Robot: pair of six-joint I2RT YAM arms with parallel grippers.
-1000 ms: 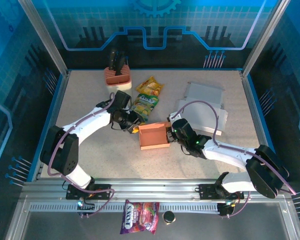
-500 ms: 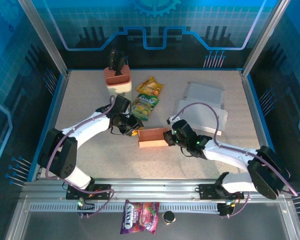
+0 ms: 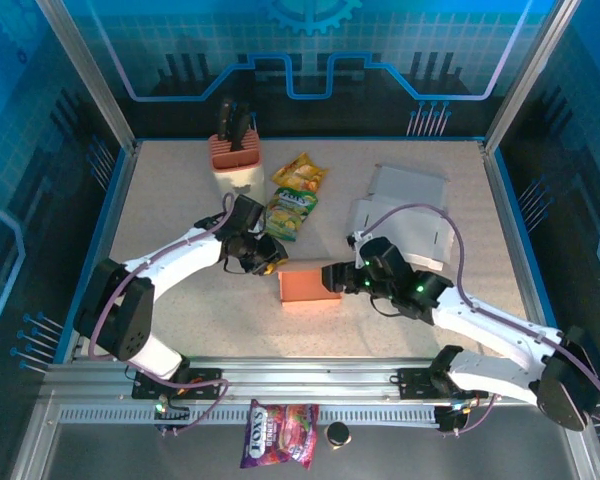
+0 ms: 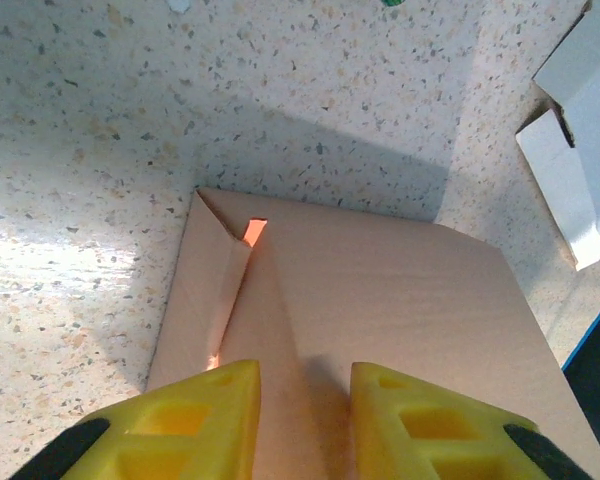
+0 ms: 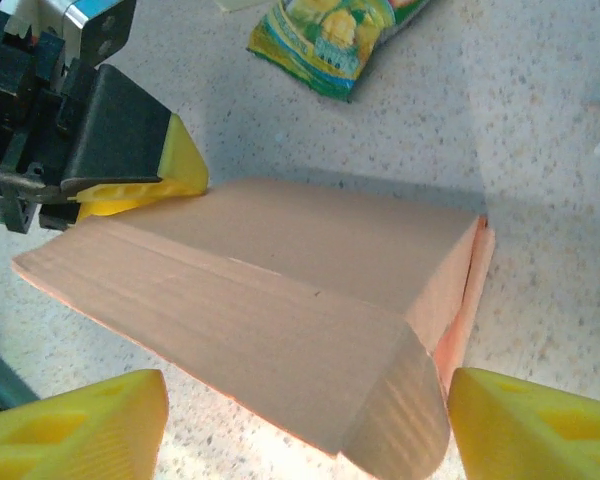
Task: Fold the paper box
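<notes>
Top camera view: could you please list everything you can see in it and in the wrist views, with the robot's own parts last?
box: one, orange, middle of the table, between the two arms
flat cardboard: count unclear, white, far right of the table
snack bags: two, a yellow one behind a green one, far middle
knife block: one, orange and cream with black handles, far left of the bags
sweets bag: one, red and purple, on the metal frame in front of the table
round thing: one, dark, beside the sweets bag
table: one, speckled beige
left arm, right arm: white and black
left fingers: two, yellow, over the box
right fingers: two, yellow, spread either side of the box
</notes>
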